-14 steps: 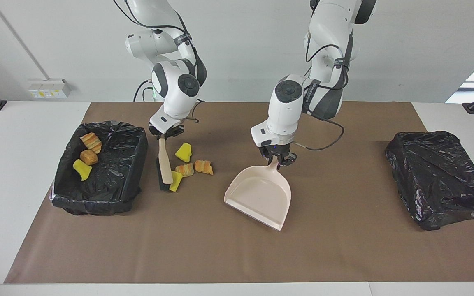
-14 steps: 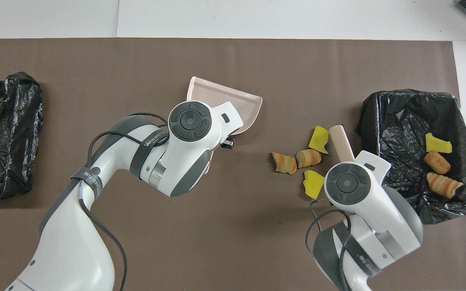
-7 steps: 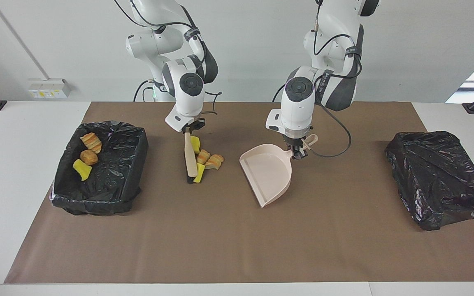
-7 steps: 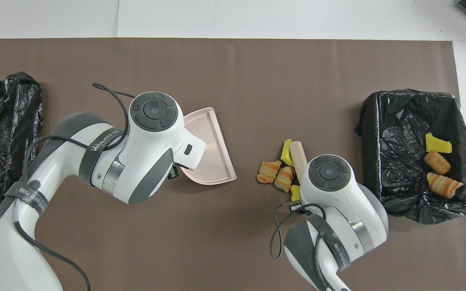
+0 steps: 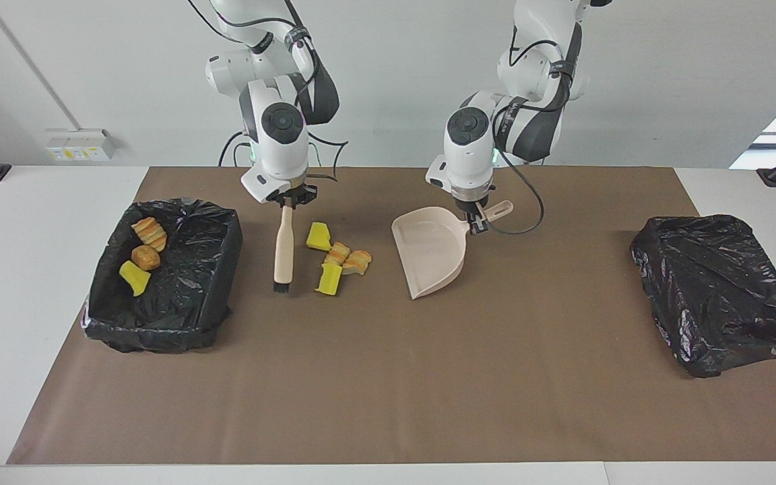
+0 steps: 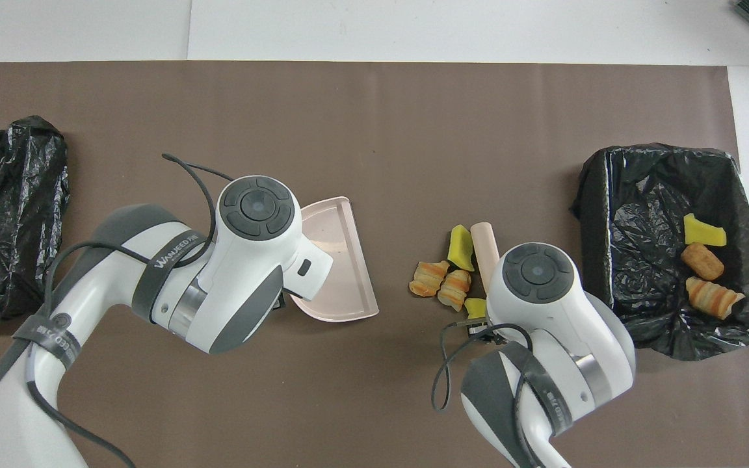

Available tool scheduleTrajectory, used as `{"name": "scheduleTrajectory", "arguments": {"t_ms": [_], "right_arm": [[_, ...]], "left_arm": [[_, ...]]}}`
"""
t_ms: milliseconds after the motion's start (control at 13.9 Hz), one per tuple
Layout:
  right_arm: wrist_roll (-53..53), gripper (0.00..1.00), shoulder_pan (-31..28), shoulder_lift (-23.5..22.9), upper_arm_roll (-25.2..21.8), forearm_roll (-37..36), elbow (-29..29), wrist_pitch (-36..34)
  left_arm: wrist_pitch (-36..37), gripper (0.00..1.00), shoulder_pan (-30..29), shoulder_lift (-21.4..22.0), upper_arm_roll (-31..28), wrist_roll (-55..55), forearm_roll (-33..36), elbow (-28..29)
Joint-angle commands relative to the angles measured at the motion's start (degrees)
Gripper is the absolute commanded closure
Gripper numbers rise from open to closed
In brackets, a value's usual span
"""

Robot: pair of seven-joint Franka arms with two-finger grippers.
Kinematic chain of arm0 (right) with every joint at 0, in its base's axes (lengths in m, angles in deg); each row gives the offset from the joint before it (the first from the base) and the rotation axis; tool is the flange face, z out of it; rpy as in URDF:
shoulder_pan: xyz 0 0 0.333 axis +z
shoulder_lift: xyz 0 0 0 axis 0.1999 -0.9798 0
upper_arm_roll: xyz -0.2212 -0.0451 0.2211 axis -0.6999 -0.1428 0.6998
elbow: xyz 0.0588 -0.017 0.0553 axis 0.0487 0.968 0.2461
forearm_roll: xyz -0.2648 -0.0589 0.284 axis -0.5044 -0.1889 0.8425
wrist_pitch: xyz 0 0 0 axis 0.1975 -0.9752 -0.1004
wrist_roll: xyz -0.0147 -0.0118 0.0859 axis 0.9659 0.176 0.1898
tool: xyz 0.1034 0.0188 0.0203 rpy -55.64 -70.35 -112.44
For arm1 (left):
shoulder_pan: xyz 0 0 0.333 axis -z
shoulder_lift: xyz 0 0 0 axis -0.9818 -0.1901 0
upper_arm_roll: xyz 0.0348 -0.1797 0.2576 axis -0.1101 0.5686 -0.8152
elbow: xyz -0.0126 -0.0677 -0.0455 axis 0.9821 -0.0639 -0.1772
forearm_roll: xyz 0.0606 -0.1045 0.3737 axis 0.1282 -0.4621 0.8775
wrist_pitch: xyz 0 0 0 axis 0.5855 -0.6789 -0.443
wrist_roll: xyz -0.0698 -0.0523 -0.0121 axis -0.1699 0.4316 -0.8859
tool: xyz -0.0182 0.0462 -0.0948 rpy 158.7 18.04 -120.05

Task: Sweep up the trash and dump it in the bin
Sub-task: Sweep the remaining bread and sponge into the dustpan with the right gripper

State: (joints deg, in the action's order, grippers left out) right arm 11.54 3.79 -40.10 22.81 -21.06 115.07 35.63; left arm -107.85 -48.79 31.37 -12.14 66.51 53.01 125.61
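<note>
Both tools have drawn nearer my bases. Right jaws [image 5: 287, 200] pinch one brush [image 5: 283, 250], left jaws [image 5: 474, 219] one dustpan [image 5: 432, 250]. Four trash bits [image 5: 337, 257] lie between them on the worktop; three [image 5: 142, 254] sit in one bin [image 5: 219, 236].

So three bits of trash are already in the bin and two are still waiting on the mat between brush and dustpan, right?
Not quite: the facing view shows four bits on the mat between brush and dustpan, not two. Three do lie in the bin.
</note>
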Motion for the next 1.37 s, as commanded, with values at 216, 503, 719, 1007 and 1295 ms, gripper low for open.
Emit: {"name": "scheduleTrajectory", "arguments": {"t_ms": [216, 503, 719, 1007, 1295], "right_arm": [[2.42, 1.0, 1.45, -0.99, 0.86, -0.05, 5.6, 8.25], [-3.43, 1.0, 6.11, -5.58, 1.3, 8.28, 3.67, 10.91], [-6.28, 1.0, 10.85, -5.49, 1.47, 16.46, 2.87, 11.61], [-7.77, 1.0, 15.52, -5.4, 1.47, 32.36, 1.65, 13.19], [-6.99, 1.0, 17.38, -4.62, 1.39, 38.1, -1.6, 11.97]], "left_arm": [[-4.72, 1.0, 0.51, 2.36, -0.75, 0.59, 1.07, 4.85], [-6.05, 1.0, 0.42, 1.66, -0.75, 0.5, 1.07, 5.03], [-7.37, 1.0, 0.42, 1.65, -0.75, 0.5, 1.07, 6.26], [-7.55, 1.0, 0.51, 2.09, -0.75, 0.5, 1.07, 7.05], [-8.25, 1.0, 0.77, 2.27, -0.75, 0.32, 1.07, 7.66]]}}
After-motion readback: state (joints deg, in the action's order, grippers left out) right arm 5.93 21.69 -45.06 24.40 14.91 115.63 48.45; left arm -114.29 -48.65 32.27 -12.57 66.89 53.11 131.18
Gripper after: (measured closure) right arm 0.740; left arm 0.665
